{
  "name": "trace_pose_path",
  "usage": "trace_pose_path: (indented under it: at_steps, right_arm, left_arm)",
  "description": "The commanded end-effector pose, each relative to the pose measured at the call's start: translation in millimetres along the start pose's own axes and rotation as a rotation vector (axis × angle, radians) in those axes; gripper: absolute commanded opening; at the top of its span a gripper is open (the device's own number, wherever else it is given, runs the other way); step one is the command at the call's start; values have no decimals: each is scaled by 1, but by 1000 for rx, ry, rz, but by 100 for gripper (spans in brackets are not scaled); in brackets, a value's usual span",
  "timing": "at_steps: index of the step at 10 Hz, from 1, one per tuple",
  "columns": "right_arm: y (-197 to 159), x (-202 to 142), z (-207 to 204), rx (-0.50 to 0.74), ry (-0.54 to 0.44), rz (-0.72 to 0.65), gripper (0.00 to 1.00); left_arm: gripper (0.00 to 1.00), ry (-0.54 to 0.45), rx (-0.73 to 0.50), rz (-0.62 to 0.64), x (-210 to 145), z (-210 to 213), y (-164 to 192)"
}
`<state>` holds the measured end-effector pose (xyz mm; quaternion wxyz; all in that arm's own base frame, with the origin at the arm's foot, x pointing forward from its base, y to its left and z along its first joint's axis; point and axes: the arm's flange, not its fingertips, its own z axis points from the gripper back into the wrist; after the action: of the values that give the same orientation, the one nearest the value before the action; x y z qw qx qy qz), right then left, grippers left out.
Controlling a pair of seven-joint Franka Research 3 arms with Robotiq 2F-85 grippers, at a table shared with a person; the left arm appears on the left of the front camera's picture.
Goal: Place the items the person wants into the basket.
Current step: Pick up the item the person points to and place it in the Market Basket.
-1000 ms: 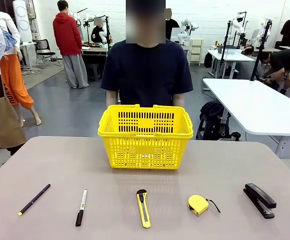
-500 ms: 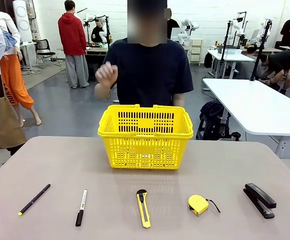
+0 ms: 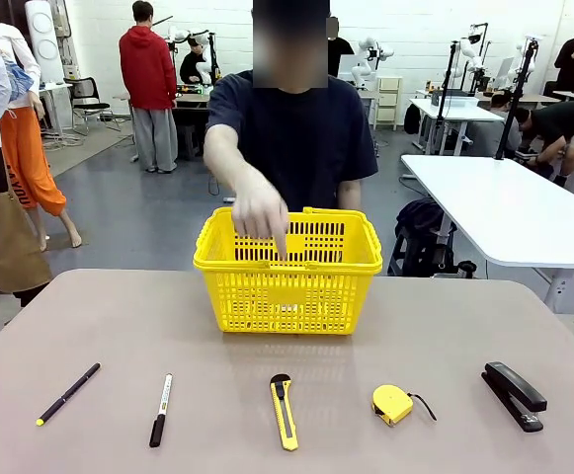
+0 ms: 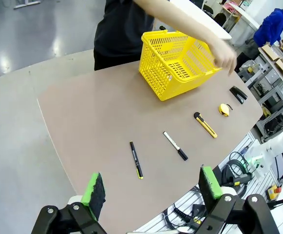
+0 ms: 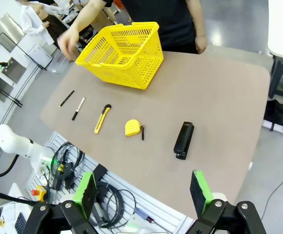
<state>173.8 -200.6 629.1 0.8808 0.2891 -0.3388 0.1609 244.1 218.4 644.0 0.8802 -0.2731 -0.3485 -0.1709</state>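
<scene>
Tabletop (image 3: 445, 326) in the front view carries pen (image 3: 67, 394), marker (image 3: 160, 409) and utility knife (image 3: 285, 412) in a row before the basket (image 3: 287, 291), where the person's hand (image 3: 260, 215) points downward at an uncertain target, so selection precedes any reach; left wrist view shows the left gripper (image 4: 152, 187) spread and empty; right wrist view shows the right gripper (image 5: 142, 191) likewise, with the hand blurred.

The left pincer (image 4: 152, 187) and right pincer (image 5: 143, 192) have black frames with green pads (image 4: 94, 190); the person (image 3: 296, 138) wears a dark short-sleeved T-shirt.
</scene>
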Motion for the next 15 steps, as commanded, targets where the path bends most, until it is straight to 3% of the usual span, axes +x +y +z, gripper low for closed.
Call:
trace_pose_path:
  at_steps: [1,8,10,12,14,15]
  right_arm:
    - [-4,-3,-2,17,-2,12,100]
    - [-4,-3,-2,17,-2,12,100]
    - [-4,-3,-2,17,-2,12,100]
    - [-4,-3,-2,17,-2,12,100]
    - [-4,-3,-2,17,-2,12,100]
    - [-4,-3,-2,17,-2,12,100]
  left_arm:
    - [100,-9,-13,-19,0,1,1]
    - [100,0,0,0,0,0,0]
    - [100,175,95,-67,40,-47,-81]
    - [100,389,170,-113,78,-123,-156]
    - [100,539,274,-141,84,-196,-217]
    - [100,565,350,-126,75,-233,-248]
